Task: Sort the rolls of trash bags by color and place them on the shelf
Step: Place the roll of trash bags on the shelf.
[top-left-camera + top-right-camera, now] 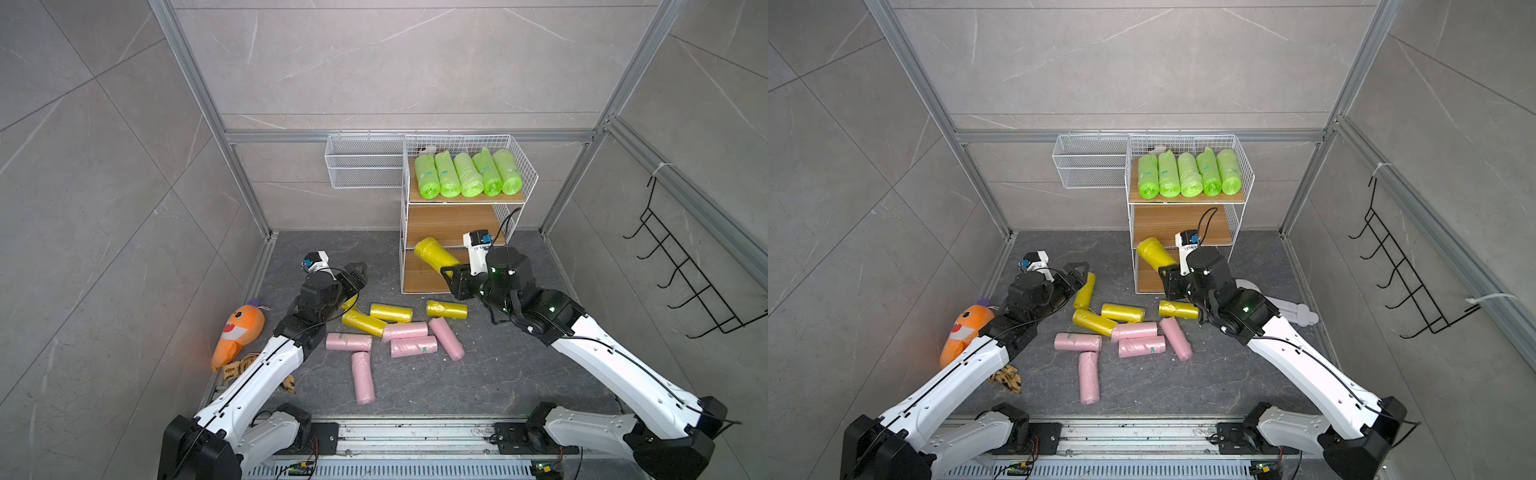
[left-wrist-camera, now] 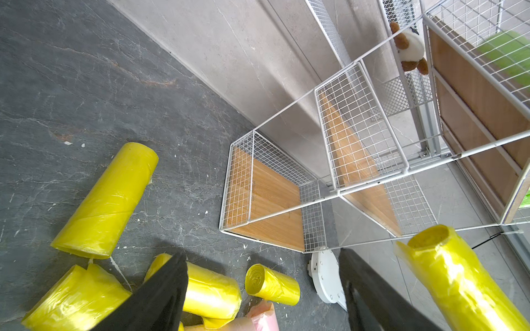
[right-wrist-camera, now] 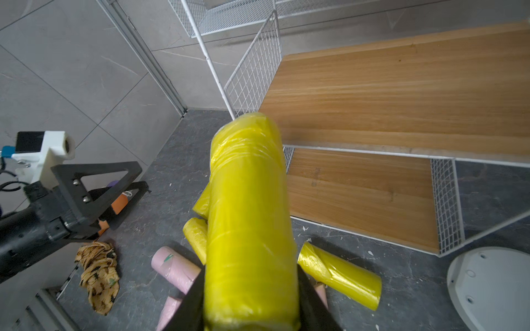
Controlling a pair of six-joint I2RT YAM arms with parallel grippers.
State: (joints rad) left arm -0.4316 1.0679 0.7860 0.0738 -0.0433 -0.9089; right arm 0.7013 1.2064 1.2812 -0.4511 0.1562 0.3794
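Rolls in both top views: five green rolls (image 1: 469, 176) fill the top tier of the shelf (image 1: 465, 200). The right pincer (image 1: 451, 268) is clamped on a yellow roll (image 1: 434, 253) whose free end reaches the corner post (image 1: 401, 249) on the left arm's side.

Left wrist: the left pincer (image 2: 262, 253) gapes empty over floor rolls (image 2: 106, 200).

Right wrist: the held roll's long axis aims at that post — perhaps touching its mesh — with the bare middle board (image 3: 401, 86) just beside.

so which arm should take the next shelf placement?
Right. The right gripper is shut on a yellow roll, held just in front of the shelf and its bare lower tiers. The left gripper is open and empty, above the floor rolls, farther from the shelf.
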